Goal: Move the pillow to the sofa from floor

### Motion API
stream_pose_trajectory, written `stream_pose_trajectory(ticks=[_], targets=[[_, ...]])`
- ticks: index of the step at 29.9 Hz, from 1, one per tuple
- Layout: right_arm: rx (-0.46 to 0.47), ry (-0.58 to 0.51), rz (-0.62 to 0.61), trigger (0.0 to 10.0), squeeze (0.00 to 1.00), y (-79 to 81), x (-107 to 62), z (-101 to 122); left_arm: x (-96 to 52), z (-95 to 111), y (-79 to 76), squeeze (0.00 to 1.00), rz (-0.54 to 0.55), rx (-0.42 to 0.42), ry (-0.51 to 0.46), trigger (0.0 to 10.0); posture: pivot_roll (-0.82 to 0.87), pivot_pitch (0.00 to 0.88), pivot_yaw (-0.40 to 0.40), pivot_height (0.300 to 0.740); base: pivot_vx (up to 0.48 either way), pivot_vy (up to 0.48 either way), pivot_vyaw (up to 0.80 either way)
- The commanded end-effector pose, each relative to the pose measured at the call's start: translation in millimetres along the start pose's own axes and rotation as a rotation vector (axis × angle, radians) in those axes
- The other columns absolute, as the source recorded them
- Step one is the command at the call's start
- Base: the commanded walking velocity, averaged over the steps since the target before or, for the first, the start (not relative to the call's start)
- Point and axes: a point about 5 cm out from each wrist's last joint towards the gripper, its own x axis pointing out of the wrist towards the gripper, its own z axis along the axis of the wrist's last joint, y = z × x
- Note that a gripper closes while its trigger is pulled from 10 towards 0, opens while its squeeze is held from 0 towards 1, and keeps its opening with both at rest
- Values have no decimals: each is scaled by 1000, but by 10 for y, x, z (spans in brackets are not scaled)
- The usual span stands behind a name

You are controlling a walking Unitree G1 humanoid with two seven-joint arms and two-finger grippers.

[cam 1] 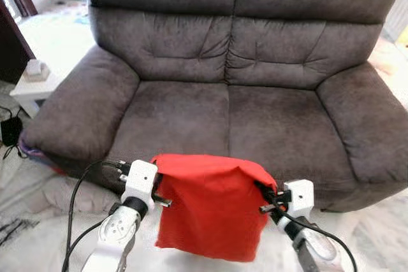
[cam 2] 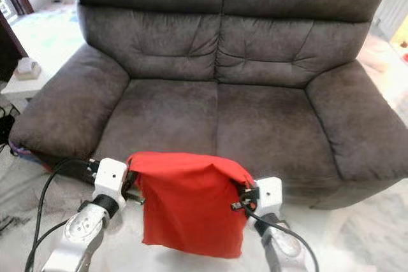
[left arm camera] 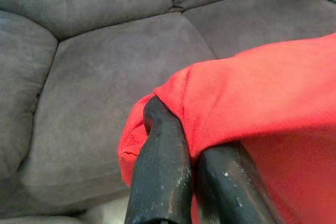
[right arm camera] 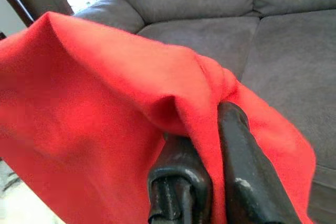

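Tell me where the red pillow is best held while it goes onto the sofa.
By its two upper corners, one from each side. The red pillow hangs limp in front of the sofa, so pinching the corners keeps it spread. The left gripper and right gripper have their jaws shut on that fabric.

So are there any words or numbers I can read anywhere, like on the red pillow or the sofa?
No readable text anywhere.
Red pillow: plain fabric, no label showing.
Sofa: plain grey, no tag showing.
Small box on the white side table: too small and blurred to read.
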Motion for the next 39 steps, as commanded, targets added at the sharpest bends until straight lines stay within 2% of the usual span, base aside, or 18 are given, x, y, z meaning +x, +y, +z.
stream_pose_trajectory(ticks=[1,6,13,24,27,39], targets=[[-23,-71,-2,10000,0,-39,22,140,36,124,-25,0,-7,-1,-65,10000,87,132,18,740,0,-390,0],[-21,-74,6,10000,0,-11,39,134,31,137,13,0,4,-1,-69,10000,87,134,20,740,0,-392,0],[-21,-83,3,10000,0,-20,44,149,34,128,-11,0,-19,8,-59,10000,90,130,22,740,0,-370,0],[-19,-89,7,10000,0,5,58,141,40,139,7,0,-8,-8,-61,10000,88,106,29,740,0,0,0],[-15,-101,-7,10000,0,-3,59,157,32,149,10,0,3,-35,-64,10000,85,100,29,740,0,0,0],[-9,-137,-39,10000,0,-37,78,236,42,204,74,0,33,-28,-90,10000,82,103,26,740,84,0,0]])
